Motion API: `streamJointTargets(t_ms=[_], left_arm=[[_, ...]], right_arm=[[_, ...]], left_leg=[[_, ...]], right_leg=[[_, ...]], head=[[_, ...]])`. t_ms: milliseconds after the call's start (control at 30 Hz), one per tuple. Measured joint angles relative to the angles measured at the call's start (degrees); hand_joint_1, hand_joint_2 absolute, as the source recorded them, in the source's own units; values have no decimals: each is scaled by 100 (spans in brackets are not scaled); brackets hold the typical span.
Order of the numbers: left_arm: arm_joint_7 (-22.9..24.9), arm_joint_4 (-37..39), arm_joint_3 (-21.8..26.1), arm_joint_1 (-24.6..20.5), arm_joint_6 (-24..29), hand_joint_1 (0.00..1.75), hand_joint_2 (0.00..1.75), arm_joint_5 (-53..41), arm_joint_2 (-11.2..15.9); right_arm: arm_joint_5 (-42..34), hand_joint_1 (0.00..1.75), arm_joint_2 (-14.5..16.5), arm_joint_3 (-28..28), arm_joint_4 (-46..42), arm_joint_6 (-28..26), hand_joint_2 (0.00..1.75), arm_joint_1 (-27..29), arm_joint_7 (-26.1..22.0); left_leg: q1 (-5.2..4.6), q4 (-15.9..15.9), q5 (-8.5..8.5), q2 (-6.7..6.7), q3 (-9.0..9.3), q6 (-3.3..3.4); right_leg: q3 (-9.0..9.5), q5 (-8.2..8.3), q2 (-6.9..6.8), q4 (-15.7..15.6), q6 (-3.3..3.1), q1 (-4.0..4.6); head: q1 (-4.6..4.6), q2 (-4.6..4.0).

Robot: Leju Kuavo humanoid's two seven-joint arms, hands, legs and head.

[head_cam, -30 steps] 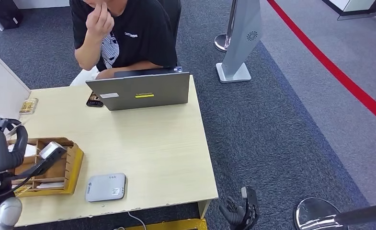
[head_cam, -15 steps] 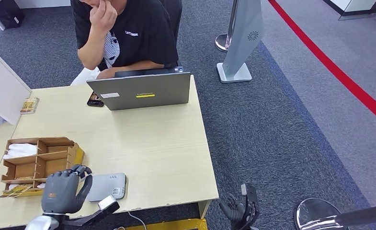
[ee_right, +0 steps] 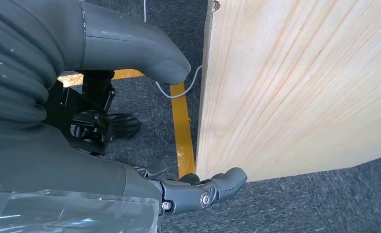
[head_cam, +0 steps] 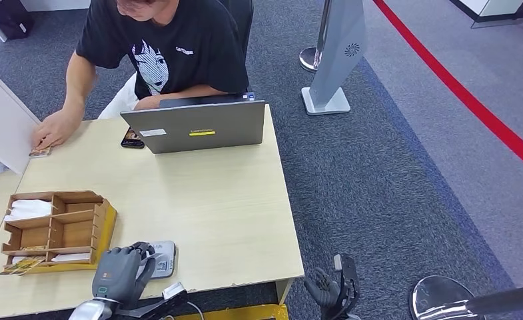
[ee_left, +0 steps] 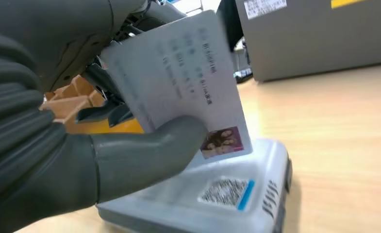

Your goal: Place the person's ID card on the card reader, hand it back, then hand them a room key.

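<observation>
**ID card held tilted just above the reader**

The ID card point(ee_left: 178, 82) is pinched in the left hand point(head_cam: 120, 272), thumb pressed on its printed face and darker fingers behind it. It stands steeply tilted, its long axis running up and away from the reader, with its lower photo corner just over the card reader point(ee_left: 212, 194). Whether that corner touches the reader's top I cannot tell. The reader lies directly beneath the hand, so the coming move turns on laying the card flat onto the marked top. The left hand is the nearer by far.

The right hand point(head_cam: 330, 292) hangs off the table's front corner, over the carpet, holding nothing, its fingers loosely curled; I cannot tell for certain whether they are closed.

The reader sits near the front edge of the pale wooden table point(head_cam: 212, 200), just beside a wooden organizer point(head_cam: 58, 230) holding papers and cards. Across the table stands an open laptop point(head_cam: 195, 125) with a phone point(head_cam: 131, 139) beside it. A person point(head_cam: 165, 47) in a black shirt sits behind it, one hand resting on a small card at the far corner. Around lie grey carpet, a red barrier belt point(head_cam: 472, 100) and stanchion bases.
</observation>
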Motion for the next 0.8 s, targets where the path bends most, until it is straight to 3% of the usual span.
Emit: streamJointTargets(t_ms=[233, 400, 800], left_arm=[[155, 311, -37, -329, 399, 175, 175, -192, 14], [163, 233, 109, -820, 366, 175, 175, -259, 92], [188, 260, 788, -2450, 366, 175, 175, 1, 626]], right_arm=[[52, 0, 0, 0, 20, 35, 175, -9, 17], [84, 0, 0, 0, 29, 62, 175, -11, 25], [85, 0, -8, 55, 87, 118, 175, 50, -139]], left_leg=[[1, 0, 4, -3, 1, 0], [2, 0, 10, -8, 0, 0], [7, 0, 22, -10, 1, -8]], right_leg=[[0, 1, -6, 4, -1, 1], [2, 4, -12, 7, -5, 1], [0, 12, -11, 10, -14, 6]], head=[[1, 0], [0, 0], [-3, 0]])
